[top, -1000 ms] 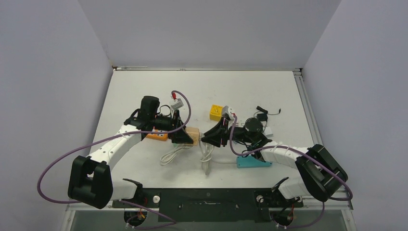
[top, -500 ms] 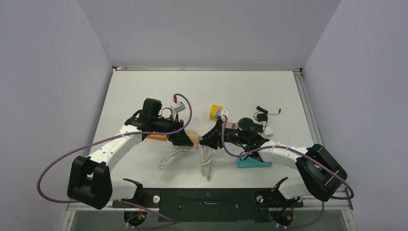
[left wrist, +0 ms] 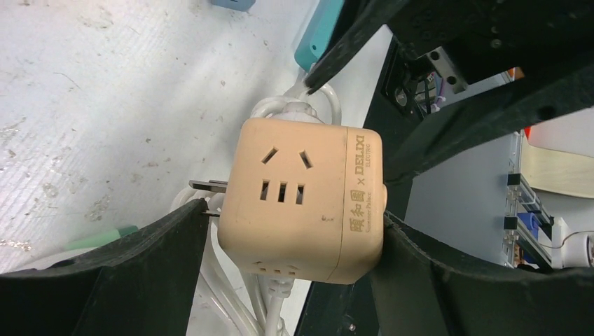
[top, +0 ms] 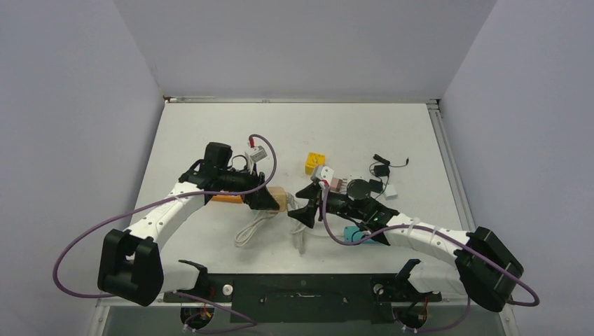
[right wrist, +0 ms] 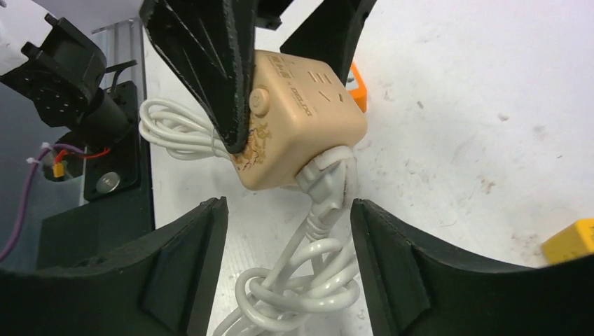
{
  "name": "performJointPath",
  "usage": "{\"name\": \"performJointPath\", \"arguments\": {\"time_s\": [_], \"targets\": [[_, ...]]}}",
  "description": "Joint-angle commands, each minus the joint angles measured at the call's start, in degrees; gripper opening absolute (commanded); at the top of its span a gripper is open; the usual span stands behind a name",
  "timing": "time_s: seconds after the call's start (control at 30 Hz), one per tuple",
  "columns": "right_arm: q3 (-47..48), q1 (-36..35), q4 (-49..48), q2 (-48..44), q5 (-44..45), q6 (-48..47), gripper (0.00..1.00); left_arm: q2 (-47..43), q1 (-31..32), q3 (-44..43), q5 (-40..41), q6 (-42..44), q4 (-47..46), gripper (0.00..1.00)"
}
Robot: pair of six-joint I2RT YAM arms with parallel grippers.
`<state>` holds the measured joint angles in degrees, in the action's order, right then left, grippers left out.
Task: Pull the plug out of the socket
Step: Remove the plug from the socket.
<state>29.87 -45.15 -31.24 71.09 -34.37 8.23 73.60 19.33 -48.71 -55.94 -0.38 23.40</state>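
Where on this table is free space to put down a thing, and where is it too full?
Free: the far strip of the table behind both arms, and the far-right corner behind the black adapter. Crowded: the middle, around the beige socket cube, white cable, yellow block and both grippers.

The beige plastic cube socket (left wrist: 301,199) carries the only readable lettering: in the left wrist view, a single line runs along one rounded side, with Chinese characters, then "× DELIXI ELECTRIC". In the right wrist view the same print is too blurred to read.
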Motion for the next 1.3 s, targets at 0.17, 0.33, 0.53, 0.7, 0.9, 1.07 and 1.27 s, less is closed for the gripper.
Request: {"name": "performJointPath", "arguments": {"time_s": [0.17, 0.33, 0.53, 0.7, 0.9, 1.07, 1.27], "targets": [[-1.48, -3.84, 1.51, -4.53, 16.47, -7.64, 0.71, -2.87, -1.01, -3.09, -6.68, -2.84, -7.09, 0.0], [-0.58, -8.25, 3.13, -2.81, 24.93, -11.0, 0.67, -2.99, -1.01, -2.93, -7.42, -3.42, -7.87, 0.0], [-1.22, -14.2, -0.31, -1.62, 38.64, -11.87, 0.61, -2.94, -1.05, -2.78, -8.12, -4.05, -8.37, 0.0], [-0.7, -19.48, -1.25, 0.29, 50.03, -14.68, 0.55, -2.85, -1.01, -2.45, -8.94, -4.8, -9.37, 0.0], [0.14, -22.64, -3.44, 3.31, 59.62, -15.23, 0.44, -2.5, -0.96, -1.92, -10.15, -6.46, -11.18, 0.0], [-0.58, -22.95, -5.23, 3.05, 64.8, -13.33, 0.22, -2.5, -0.96, -2.11, -9.88, -6.49, -11.04, 0.0], [-3.7, -17.19, -4.67, -1.43, 57.16, -9.71, 0.05, -3.12, -1.6, -3.02, -8.04, -3.94, -7.57, 0.0]]}}
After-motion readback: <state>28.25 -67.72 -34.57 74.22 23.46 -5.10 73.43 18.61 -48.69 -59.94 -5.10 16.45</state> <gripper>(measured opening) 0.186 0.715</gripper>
